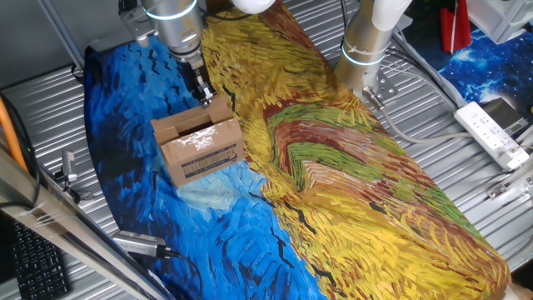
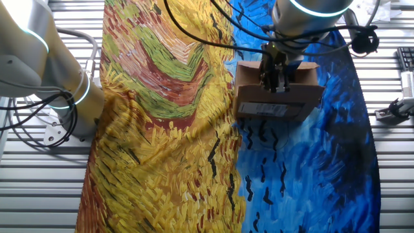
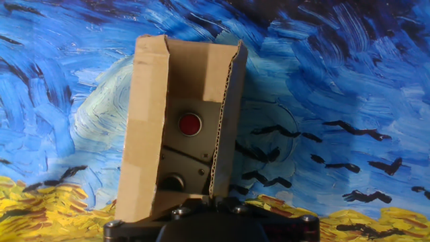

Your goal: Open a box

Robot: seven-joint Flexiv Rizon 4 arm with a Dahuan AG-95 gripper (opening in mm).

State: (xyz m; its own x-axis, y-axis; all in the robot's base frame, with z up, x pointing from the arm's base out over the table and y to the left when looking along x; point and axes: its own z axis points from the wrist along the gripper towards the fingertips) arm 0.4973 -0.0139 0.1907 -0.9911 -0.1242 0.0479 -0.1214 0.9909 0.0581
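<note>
The box (image 1: pixel 200 143) is a small brown cardboard carton on the blue part of the painted cloth, with a white label (image 2: pixel 262 109) on one side. Its top is partly open. My gripper (image 1: pixel 205 97) comes down at its far edge and is shut on one upright flap (image 3: pixel 225 121), whose corrugated edge runs down between my fingertips in the hand view. Inside the box a red round thing (image 3: pixel 190 124) and a dark round thing (image 3: pixel 173 181) show. The box also shows in the other fixed view (image 2: pixel 304 76), with the gripper (image 2: pixel 274 83) over its top.
A painted cloth (image 1: pixel 350 192) covers the table. A second arm's base (image 1: pixel 365 46) stands at the back. A white power strip (image 1: pixel 491 133) lies at the right, a keyboard (image 1: pixel 33 267) at the front left, and a metal tool (image 1: pixel 137 243) by the cloth's edge.
</note>
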